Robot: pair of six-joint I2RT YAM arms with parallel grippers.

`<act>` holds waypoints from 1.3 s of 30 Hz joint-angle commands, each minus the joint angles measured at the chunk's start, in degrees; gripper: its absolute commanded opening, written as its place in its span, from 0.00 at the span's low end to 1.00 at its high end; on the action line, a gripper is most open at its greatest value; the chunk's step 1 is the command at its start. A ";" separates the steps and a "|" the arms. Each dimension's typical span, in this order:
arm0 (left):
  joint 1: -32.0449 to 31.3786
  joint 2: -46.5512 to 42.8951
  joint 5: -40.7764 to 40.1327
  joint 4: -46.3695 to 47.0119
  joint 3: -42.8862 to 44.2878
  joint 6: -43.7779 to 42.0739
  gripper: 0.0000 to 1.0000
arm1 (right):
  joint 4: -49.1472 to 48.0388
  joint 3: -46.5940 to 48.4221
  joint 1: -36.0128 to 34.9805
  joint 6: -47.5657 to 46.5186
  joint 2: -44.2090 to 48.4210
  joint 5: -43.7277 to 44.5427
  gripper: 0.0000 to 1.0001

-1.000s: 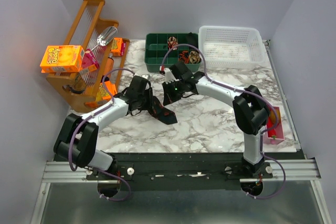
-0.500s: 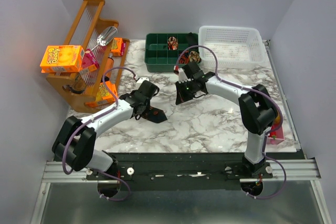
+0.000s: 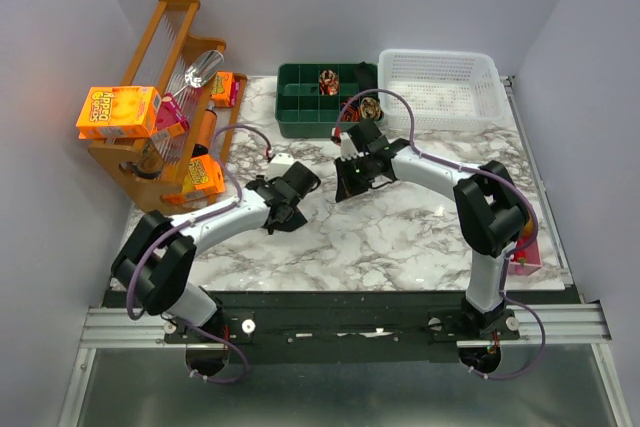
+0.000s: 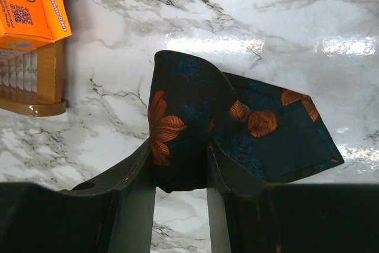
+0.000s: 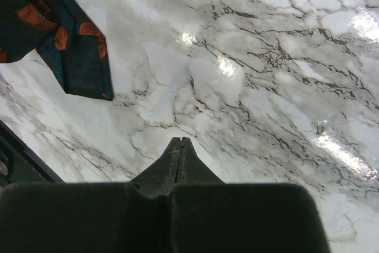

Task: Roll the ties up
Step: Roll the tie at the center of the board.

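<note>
Left wrist view shows what overhead cannot: left claw (image 4: 179, 157) clamped on folded tie (image 4: 189, 102), orange floral pattern on dark navy, loose end spread on marble counter (image 4: 284, 22). Right wrist view: right claw (image 5: 179, 141) pinched fully together, gripping nothing, over counter, tie's end off to upper left. Overhead alone gives count: one tie at left claw, three coiled ties (image 3: 328, 78) showing in green tray (image 3: 300, 112), one white basket (image 3: 440, 97), three orange boxes (image 3: 118, 110) on wooden rack (image 3: 165, 32).
</note>
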State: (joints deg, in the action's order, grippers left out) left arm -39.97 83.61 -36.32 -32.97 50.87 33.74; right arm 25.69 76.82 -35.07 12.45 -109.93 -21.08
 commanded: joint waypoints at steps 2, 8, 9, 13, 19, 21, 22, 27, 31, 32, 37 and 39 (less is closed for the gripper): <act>-5.11 6.90 -11.31 -7.71 5.72 6.51 0.40 | -0.73 -1.40 0.09 0.21 1.47 0.34 0.01; -8.81 13.49 -14.13 -13.52 11.96 11.87 0.31 | -1.26 -2.28 0.44 0.47 1.03 0.08 0.01; -9.86 14.29 -14.31 -14.92 12.58 12.66 0.31 | -1.69 -2.72 0.53 0.65 0.95 -0.01 0.01; -12.23 18.94 -14.75 -17.39 16.18 15.04 0.32 | -2.58 -3.69 0.97 1.00 0.51 -0.89 0.01; -15.05 23.61 -15.98 -21.43 19.96 18.12 0.36 | -3.81 -4.75 1.41 1.53 -0.11 -1.94 0.01; -15.67 24.66 -16.07 -21.70 20.23 18.64 0.36 | -4.42 -5.18 1.67 1.88 -0.20 -2.47 0.01; -15.84 24.75 -16.07 -21.70 20.32 18.73 0.35 | -4.42 -5.27 1.85 1.97 -0.37 -2.91 0.01; -15.85 24.32 -18.17 -24.67 20.23 20.05 0.35 | -5.04 -5.97 2.55 2.32 -0.29 -3.35 0.01; -15.23 23.09 -21.07 -28.63 19.88 21.28 0.32 | -5.04 -5.98 2.90 2.41 -0.11 -3.53 0.01; -15.06 22.91 -21.77 -29.42 19.44 21.81 0.32 | -5.04 -5.98 2.90 2.41 -0.02 -3.62 0.01; -14.44 23.61 -23.97 -35.66 18.04 25.23 0.33 | -5.13 -6.33 3.34 2.49 0.33 -3.70 0.01; -14.44 24.93 -25.37 -40.12 18.38 29.43 0.33 | -5.21 -6.50 3.52 2.41 0.50 -3.70 0.01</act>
State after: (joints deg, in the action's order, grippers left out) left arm -54.81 107.59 -55.37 -63.72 69.69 54.41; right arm 21.82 71.46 -32.25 14.59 -109.95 -23.68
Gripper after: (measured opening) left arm 0.425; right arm 0.008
